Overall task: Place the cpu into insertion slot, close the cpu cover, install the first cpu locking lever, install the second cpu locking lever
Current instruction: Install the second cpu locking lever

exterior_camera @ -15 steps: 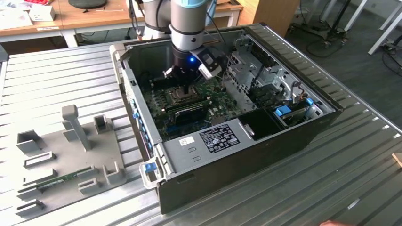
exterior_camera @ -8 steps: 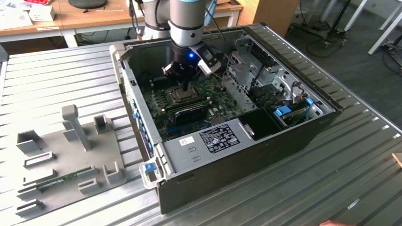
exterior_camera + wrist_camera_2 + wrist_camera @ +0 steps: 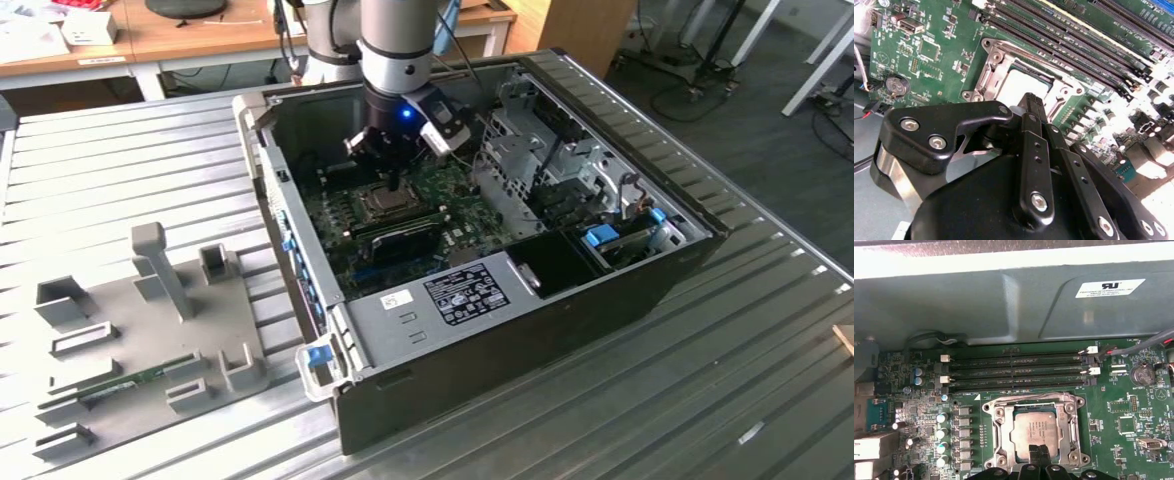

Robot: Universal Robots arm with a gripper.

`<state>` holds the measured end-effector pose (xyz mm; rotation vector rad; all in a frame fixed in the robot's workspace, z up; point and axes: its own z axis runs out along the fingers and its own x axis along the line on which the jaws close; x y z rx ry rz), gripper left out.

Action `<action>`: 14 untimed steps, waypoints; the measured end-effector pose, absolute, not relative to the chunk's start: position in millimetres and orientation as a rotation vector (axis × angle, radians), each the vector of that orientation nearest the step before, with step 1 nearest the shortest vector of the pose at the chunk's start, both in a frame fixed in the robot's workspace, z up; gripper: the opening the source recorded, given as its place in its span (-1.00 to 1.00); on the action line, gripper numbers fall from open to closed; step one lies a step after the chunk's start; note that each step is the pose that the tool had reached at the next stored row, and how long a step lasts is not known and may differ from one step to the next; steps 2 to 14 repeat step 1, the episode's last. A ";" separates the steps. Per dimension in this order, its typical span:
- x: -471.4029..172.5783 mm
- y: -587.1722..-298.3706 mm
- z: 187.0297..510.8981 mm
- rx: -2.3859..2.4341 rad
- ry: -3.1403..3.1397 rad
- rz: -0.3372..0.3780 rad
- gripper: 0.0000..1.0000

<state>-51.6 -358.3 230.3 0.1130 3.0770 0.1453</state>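
Observation:
The cpu (image 3: 1035, 427) lies flat in the insertion slot (image 3: 1004, 452) on the green board, its silver-grey top showing. The cpu cover (image 3: 998, 416) lies down around it as a silvery frame. My gripper (image 3: 1038, 454) hangs just over the chip's near edge, its black fingers pressed together with nothing between them. In the second wrist view the fingertips (image 3: 1030, 102) sit at the edge of the bright cpu (image 3: 1021, 82) and the cover (image 3: 989, 75). In the exterior view the gripper (image 3: 387, 180) is low inside the open computer case (image 3: 534, 310), right above the cpu (image 3: 391, 202).
Long black memory slots (image 3: 1014, 372) run beside the socket, with the case wall (image 3: 1004, 300) behind them. A drive cage (image 3: 547, 160) fills the case toward the exterior view's right. A grey fixture plate (image 3: 147, 330) lies on the ribbed metal table (image 3: 694, 400) at the exterior view's left.

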 end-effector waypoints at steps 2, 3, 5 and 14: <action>-51.6 -358.3 230.4 0.113 3.077 0.145 -0.80; -51.6 -358.3 230.4 0.113 3.077 0.145 -0.80; -51.6 -358.3 230.4 0.113 3.077 0.145 -0.80; -51.6 -358.3 230.4 0.113 3.077 0.145 -0.80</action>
